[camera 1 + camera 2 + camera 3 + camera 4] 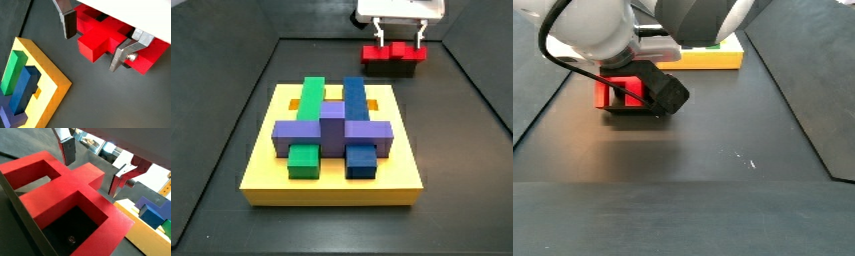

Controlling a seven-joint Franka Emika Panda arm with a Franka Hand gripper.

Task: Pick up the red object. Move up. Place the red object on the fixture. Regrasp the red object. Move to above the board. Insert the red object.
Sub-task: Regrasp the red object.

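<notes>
The red object (392,52) rests on the black fixture (398,69) at the back of the floor, also seen low in a side view (623,93). My gripper (93,51) is open and straddles the piece's central stem (85,175), one silver finger (69,25) on each side with a thin gap to the red. From the side the gripper (398,42) hangs at a slant over the piece. The yellow board (265,160) lies in the middle of the floor, with green, blue and purple blocks set into it.
The board's corner (57,80) lies close beside the fixture in a wrist view. Dark raised walls (472,90) border the floor. The robot arm (607,30) hides most of the gripper in a side view.
</notes>
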